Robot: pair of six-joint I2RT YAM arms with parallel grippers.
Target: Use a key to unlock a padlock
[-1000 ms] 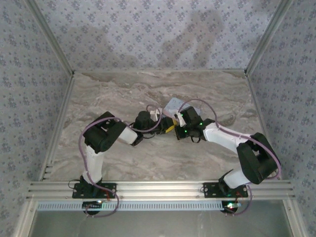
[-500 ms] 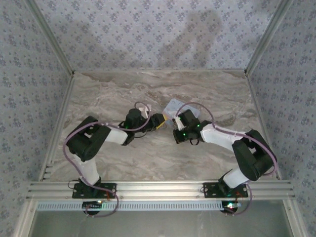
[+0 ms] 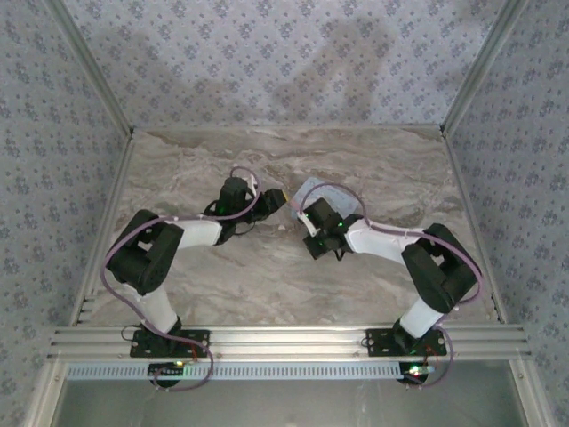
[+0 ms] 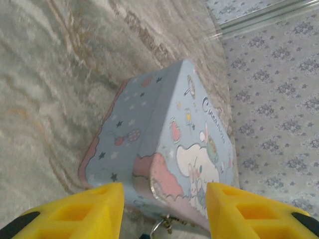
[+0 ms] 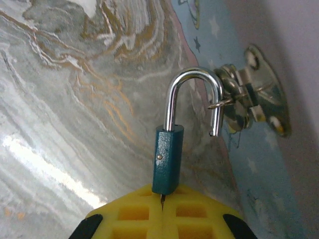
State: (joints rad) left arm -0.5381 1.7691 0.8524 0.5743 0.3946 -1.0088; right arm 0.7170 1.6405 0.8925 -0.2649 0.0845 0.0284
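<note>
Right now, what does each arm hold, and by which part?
The right fingers clamp the key in the bottom of the padlock's teal body; the left fingers stand apart, holding nothing.

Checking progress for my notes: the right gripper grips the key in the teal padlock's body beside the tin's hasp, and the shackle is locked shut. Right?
No. The right gripper does grip the key in the teal padlock beside the hasp of the cartoon tin, but the shackle is open, its free end out of the body. The right wrist view shows it.

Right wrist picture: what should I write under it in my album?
Yellow fingers pinch the key in a teal padlock, its silver shackle open beside the metal clasp of the cartoon tin.
</note>
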